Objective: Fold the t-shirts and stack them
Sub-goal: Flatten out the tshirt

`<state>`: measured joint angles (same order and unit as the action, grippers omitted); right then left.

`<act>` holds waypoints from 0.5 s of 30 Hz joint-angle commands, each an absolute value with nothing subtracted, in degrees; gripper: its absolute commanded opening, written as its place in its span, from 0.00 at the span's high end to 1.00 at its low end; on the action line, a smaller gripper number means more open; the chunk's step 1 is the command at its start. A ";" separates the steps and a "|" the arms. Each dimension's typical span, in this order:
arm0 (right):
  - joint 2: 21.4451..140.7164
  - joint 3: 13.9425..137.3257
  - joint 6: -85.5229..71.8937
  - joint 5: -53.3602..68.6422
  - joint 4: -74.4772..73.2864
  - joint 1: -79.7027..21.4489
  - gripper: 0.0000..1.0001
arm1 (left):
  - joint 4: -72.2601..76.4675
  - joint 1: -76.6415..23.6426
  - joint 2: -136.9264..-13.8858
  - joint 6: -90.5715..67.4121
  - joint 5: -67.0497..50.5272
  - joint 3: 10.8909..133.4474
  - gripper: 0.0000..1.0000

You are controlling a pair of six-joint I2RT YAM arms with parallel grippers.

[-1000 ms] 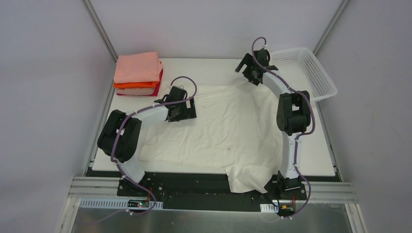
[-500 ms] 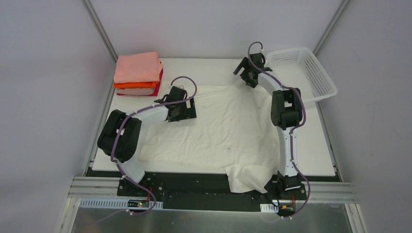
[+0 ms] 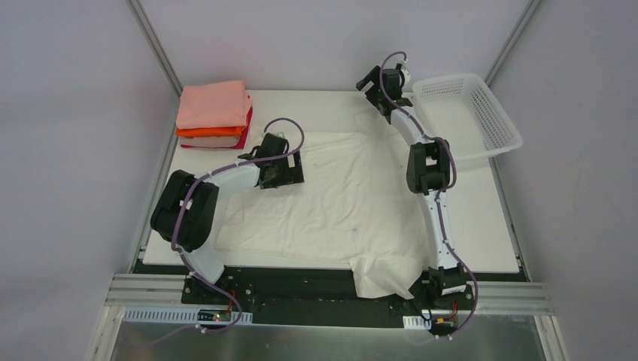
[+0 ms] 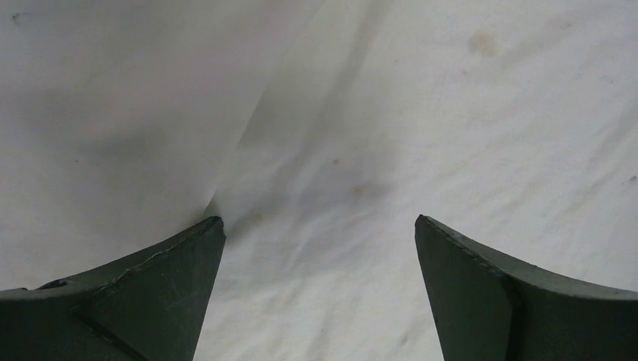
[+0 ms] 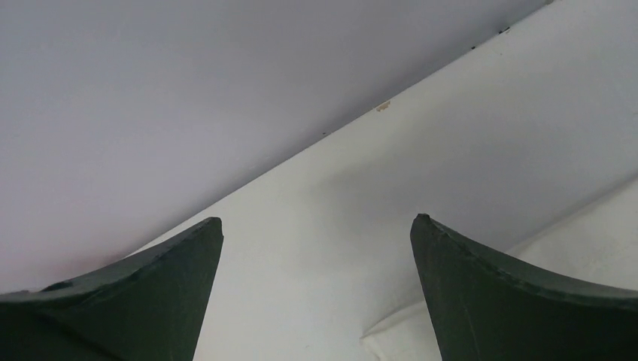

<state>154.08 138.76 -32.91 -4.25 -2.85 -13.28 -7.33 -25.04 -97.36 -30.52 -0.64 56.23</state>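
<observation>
On the table (image 3: 481, 241): one large cream-white shirt (image 3: 338, 195), spread flat and wrinkled across most of the top, with one corner hanging over the near edge between the two arm bases.
Far left corner: one stack of folded shirts (image 3: 214, 113), four layers counted, set apart from the spread shirt.
Stack, top to bottom: one salmon-pink shirt (image 3: 213, 104), one orange shirt (image 3: 207, 131), one thin white shirt (image 3: 218, 138), one crimson-red shirt (image 3: 218, 144).
Far right corner: one white lattice basket (image 3: 496, 120), part of it jutting past the table's right edge; I see nothing lying in it.
Arms: two, both reaching out over the table.
Left gripper (image 3: 280, 177): low over the far-left part of the cream-white shirt, jaws spread wide and holding nothing. Whether the tips touch the cloth, I cannot tell.
Left wrist view: two dark fingertips (image 4: 188, 256) framing creased pale cloth with a few faint brownish specks.
Right gripper (image 3: 374, 81): at the table's far edge near the back wall (image 5: 188, 90), just left of the basket, jaws spread wide and empty.
Right wrist view: bare tabletop between the fingertips (image 5: 451, 248), the wall beyond, and one edge of the cream-white shirt at lower right.
Grippers counted: two, both gaping, neither holding cloth.
</observation>
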 commanded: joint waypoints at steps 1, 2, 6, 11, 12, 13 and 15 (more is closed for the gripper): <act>143.44 133.16 -28.00 -5.61 -4.58 -13.61 0.00 | -12.60 -24.88 -97.58 -31.19 -3.66 53.75 0.01; 140.39 130.18 -26.10 -6.21 -6.56 -13.54 0.00 | -12.51 -24.92 -97.10 -31.24 -4.00 53.98 0.01; 129.24 119.66 -21.38 -5.96 -21.56 -13.85 0.00 | -12.23 -24.95 -95.58 -31.62 -5.53 56.55 0.01; 113.94 95.18 -21.65 -11.57 -33.66 -16.49 0.01 | -12.26 -24.91 -90.75 -31.40 -1.77 56.95 0.01; 109.40 89.92 -22.87 -12.87 -32.23 -17.11 0.00 | -12.29 -24.88 -90.35 -31.34 -0.58 56.70 0.01; 106.59 84.17 -23.68 -12.34 -29.98 -17.19 0.00 | -12.30 -24.87 -90.15 -31.23 0.39 56.59 0.01; 102.56 76.66 -24.88 -10.47 -27.82 -17.14 0.00 | -12.48 -24.51 -90.83 -31.04 2.22 57.02 0.01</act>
